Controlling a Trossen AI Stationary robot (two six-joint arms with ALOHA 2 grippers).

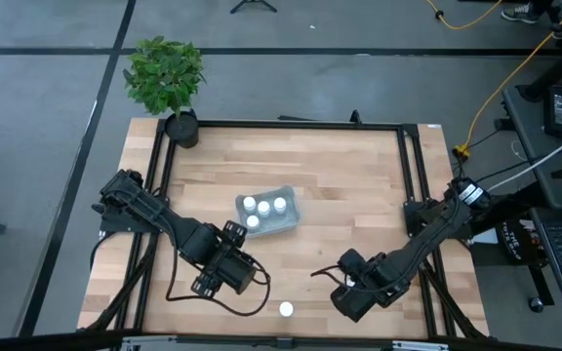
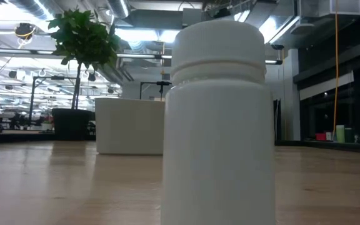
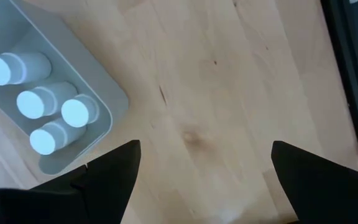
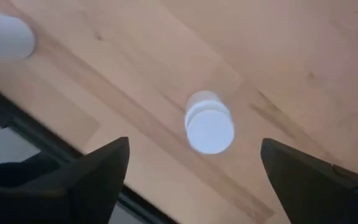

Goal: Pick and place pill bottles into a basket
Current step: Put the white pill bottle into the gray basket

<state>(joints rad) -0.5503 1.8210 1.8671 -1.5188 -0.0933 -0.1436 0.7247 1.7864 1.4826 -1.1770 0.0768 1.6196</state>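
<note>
The pale blue-grey basket (image 1: 266, 213) stands mid-table with several white pill bottles (image 3: 45, 106) upright inside it. It also shows in the low view (image 2: 130, 125). One bottle (image 4: 209, 124) stands on the table below my open right gripper (image 4: 194, 180), whose fingers stand apart on either side above it. The arm hides this bottle in the high view. Another bottle (image 1: 286, 309) stands near the table's near edge and shows in the right wrist view (image 4: 2, 34) and, close up, in the low view (image 2: 217, 125). My left gripper (image 3: 204, 180) is open and empty over bare wood, near-side of the basket (image 3: 73, 93).
A potted plant (image 1: 167, 83) stands at the table's far left corner. A black frame rail (image 1: 291, 124) runs round the wooden top. A black cable (image 1: 252, 302) loops from the left arm to its gripper. Bare wood lies between the basket and the near edge.
</note>
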